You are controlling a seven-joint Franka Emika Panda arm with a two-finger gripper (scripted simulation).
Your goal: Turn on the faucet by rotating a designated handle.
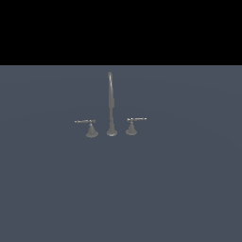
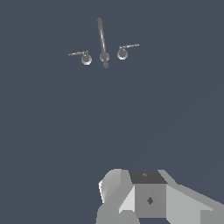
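Observation:
The faucet (image 1: 111, 124) is a small dull-grey three-piece set standing on the flat blue-grey floor. Its tall thin gooseneck spout (image 1: 110, 97) stands in the middle. The handle (image 1: 86, 123) is the short lever whose bar points to the exterior view's left, on a flared base. In the wrist view the handle (image 2: 80, 55) and spout (image 2: 102, 38) appear small and far off. Only blocky grey and white parts of my gripper (image 2: 146, 194) show at the wrist view's edge, well apart from the faucet. Its jaws cannot be read. The gripper is out of the exterior view.
The twin handle (image 1: 135, 121), with its bar pointing to the exterior view's right, stands on the spout's other side and also shows in the wrist view (image 2: 127, 49). The blue-grey floor (image 1: 121, 189) spreads around the set.

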